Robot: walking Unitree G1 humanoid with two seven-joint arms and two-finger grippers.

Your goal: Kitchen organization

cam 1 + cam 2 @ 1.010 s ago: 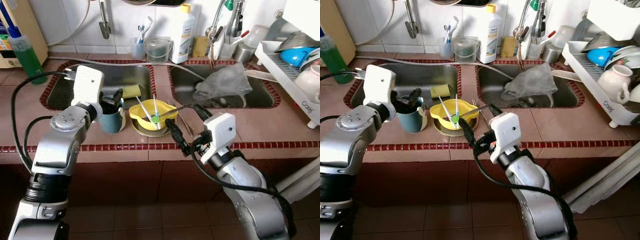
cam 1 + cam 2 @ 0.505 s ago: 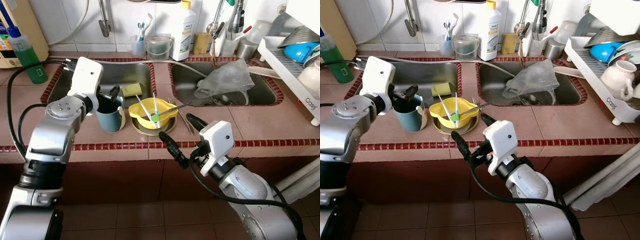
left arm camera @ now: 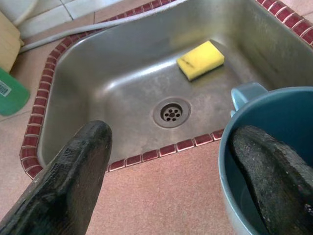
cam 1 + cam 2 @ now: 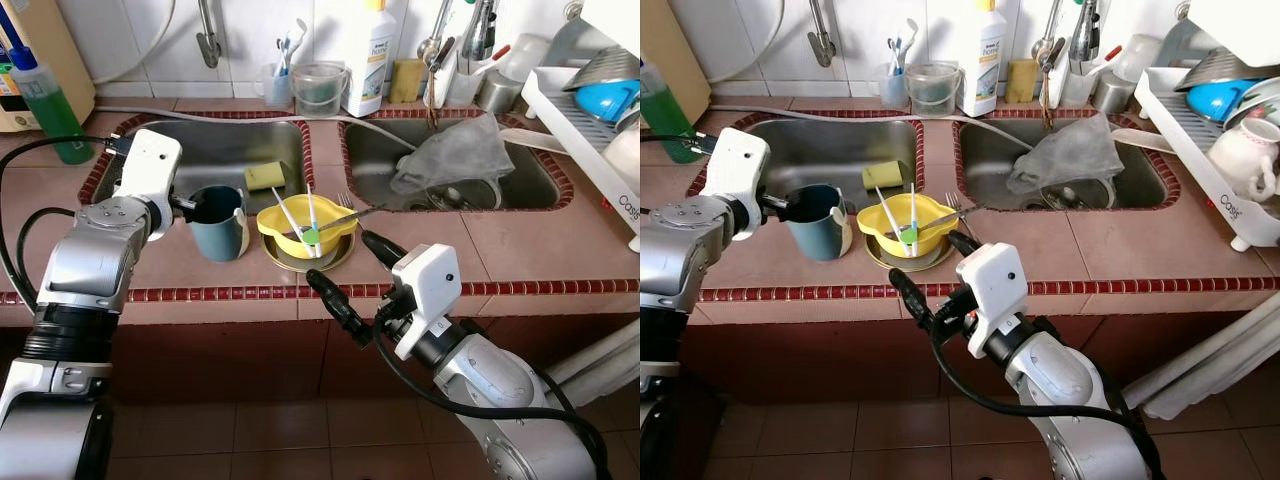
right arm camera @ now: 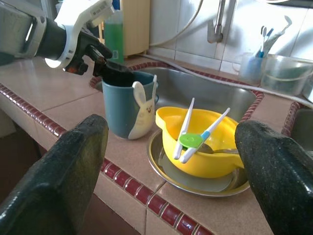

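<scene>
Left gripper [image 3: 171, 176] jaws parted, straddling the near-left rim of the blue mug [image 4: 220, 222]: one finger [image 3: 274, 171] dips inside the mug, the other [image 3: 63, 181] is outside over the desk [image 4: 520, 250]; not closed on the rim, though whether the inner finger touches the wall is hard to tell. Mug stands upright on the desk just in front of the left sink [image 4: 220, 160], handle toward the sink, a pale rabbit figure on its outer wall in the right wrist view. Right gripper [image 4: 345, 275] jaws spread wide, holding nothing, above the desk's front edge, well clear of the mug. Just right of the mug: yellow bowl [image 4: 305, 222] on a metal plate [image 4: 305, 262], with two white utensils and a green-tipped piece inside; a fork [image 4: 350, 210] lies against the bowl's far side. Behind the mug, a yellow sponge [image 4: 263, 176] lies in the left sink. Farther right of the mug, a crumpled grey bag [image 4: 450, 155] in the right sink. Green bottle [image 4: 45, 105] far left of the mug; dish rack [image 4: 590, 120] far right.
</scene>
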